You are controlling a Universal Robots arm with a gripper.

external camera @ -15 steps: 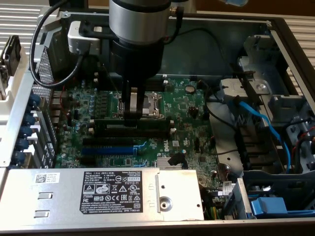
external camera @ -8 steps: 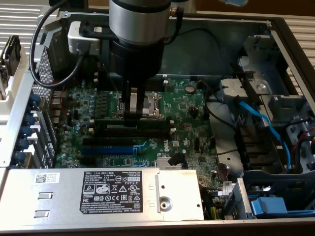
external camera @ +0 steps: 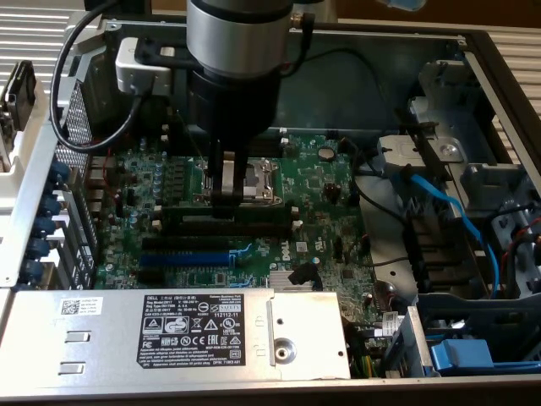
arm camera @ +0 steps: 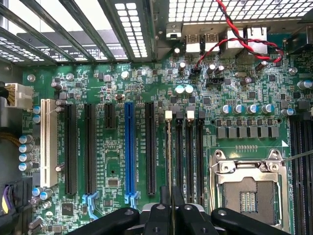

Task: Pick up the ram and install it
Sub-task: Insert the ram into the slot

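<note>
The ram (external camera: pixel 262 212) is a long dark green stick standing on edge along a black memory slot of the green motherboard (external camera: pixel 321 182), just in front of the CPU socket. In the wrist view the ram (arm camera: pixel 169 152) is seen edge-on as a thin line, running up to a white end clip (arm camera: pixel 168 115) of the outermost of the memory slots (arm camera: pixel 189 147). My gripper (external camera: pixel 226 193) comes straight down from above with its fingers pinched on the ram's top edge near its middle. Its black fingertips (arm camera: pixel 165 198) sit close together either side of that edge. Whether the ram is fully seated I cannot tell.
An open CPU socket (arm camera: pixel 247 191) lies right beside the memory slots. A blue expansion slot (arm camera: pixel 129 147) and black slots run parallel on the other side. A grey power supply (external camera: pixel 203 330) fills the case front, and a blue cable (external camera: pixel 448 211) and drive cage stand on the exterior view's right.
</note>
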